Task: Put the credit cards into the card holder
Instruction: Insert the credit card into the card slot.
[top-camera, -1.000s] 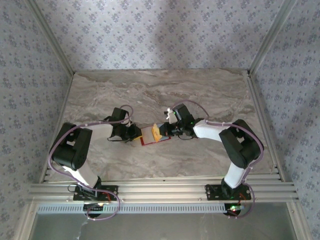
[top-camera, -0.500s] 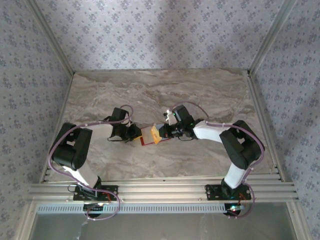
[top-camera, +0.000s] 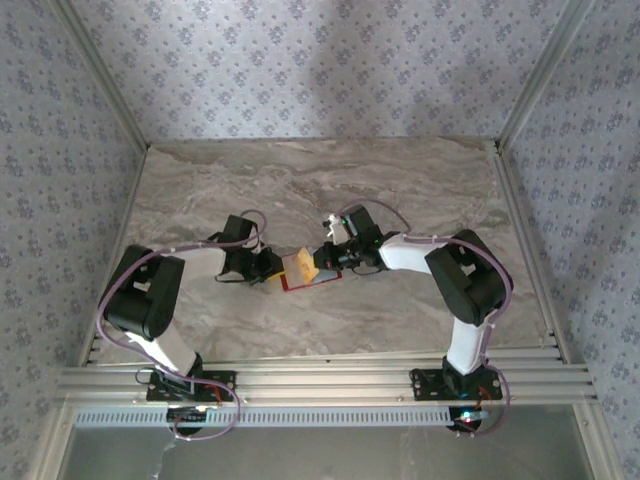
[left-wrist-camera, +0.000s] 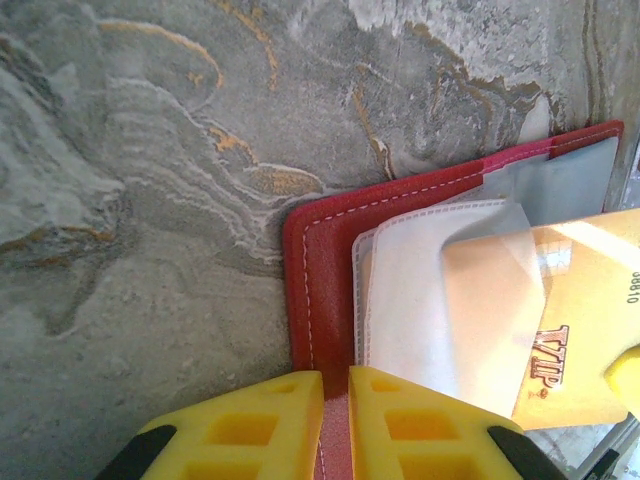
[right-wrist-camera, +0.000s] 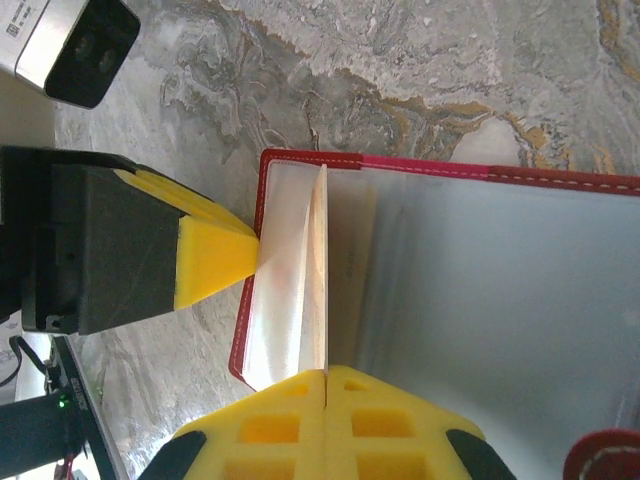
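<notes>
Right wrist view showed the right end effector (right-wrist-camera: 325, 385) gripping a credit card (right-wrist-camera: 318, 270) mid-insertion into the card holder (right-wrist-camera: 480, 270) on the tabletop (right-wrist-camera: 450, 60), clamped at 9 o'clock by the left end effector (left-wrist-camera: 336, 400); next, likely a straight push deeper.

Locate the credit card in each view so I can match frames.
Top external: credit card just left of picture centre.
Left wrist: credit card at right edge, partly under a clear sleeve.
Right wrist: credit card at centre, edge-on.
Shared landmark: the red card holder.
</notes>
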